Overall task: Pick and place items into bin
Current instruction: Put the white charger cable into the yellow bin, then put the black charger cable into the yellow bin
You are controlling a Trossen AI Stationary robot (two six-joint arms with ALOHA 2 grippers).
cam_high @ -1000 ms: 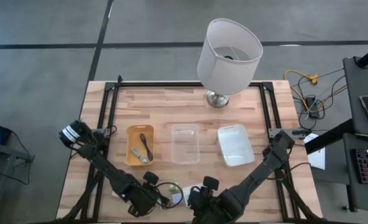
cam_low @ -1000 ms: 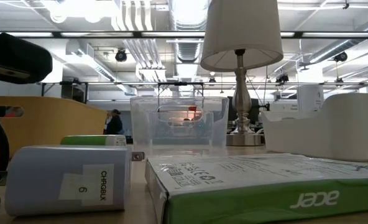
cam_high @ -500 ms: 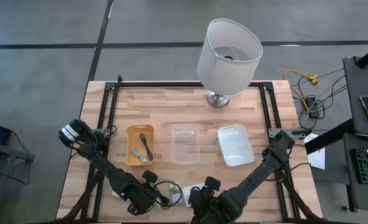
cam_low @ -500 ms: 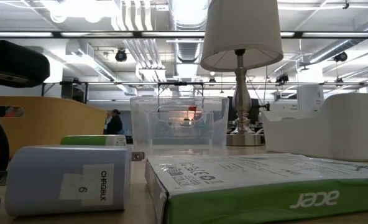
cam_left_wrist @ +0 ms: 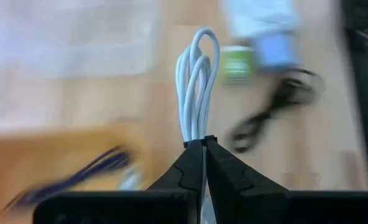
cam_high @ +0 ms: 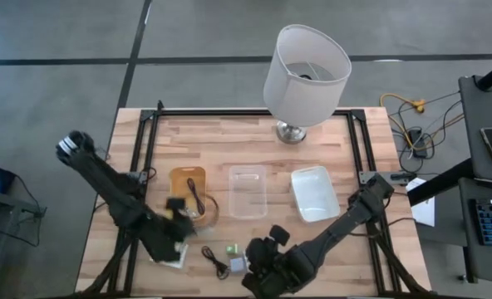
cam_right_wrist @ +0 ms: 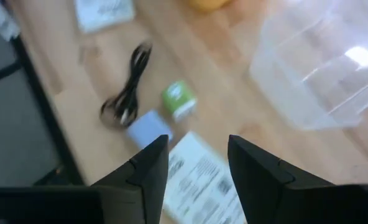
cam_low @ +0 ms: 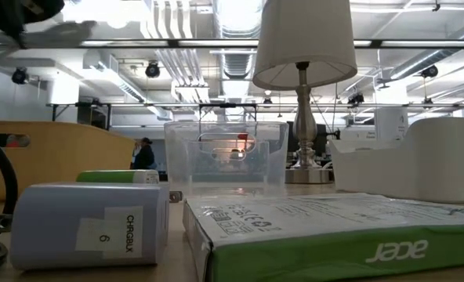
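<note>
My left gripper (cam_high: 182, 218) hangs above the near edge of the yellow bin (cam_high: 188, 184), shut on a coiled white cable (cam_left_wrist: 196, 74). My right gripper (cam_right_wrist: 196, 168) stands open over a flat white packet with green print (cam_right_wrist: 199, 183) by the table's near edge. Just beyond its fingers a black coiled cable (cam_right_wrist: 128, 93), a green cube (cam_right_wrist: 179, 99) and a grey-blue cube (cam_right_wrist: 148, 129) lie on the wood. A second white packet (cam_high: 173, 253) lies near the front left. My left gripper pinches the white cable's bundled strands at one end of the coil (cam_left_wrist: 196, 129) between its two fingertips. The fingers slant down and lie along the coil, which reaches out beyond them. The cable is lifted clear of the table.
A clear bin (cam_high: 248, 191) and a white bin (cam_high: 314, 193) stand in a row to the right of the yellow bin, which holds a dark cable. A big white lamp (cam_high: 304, 75) stands at the far edge. Black frame rails run along both sides.
My left gripper has taken hold of the white cable near the front edge, risen and swung toward the yellow bin, rolling as it went. The cable has come off the table with it, uncovering the black cable and the cubes.
</note>
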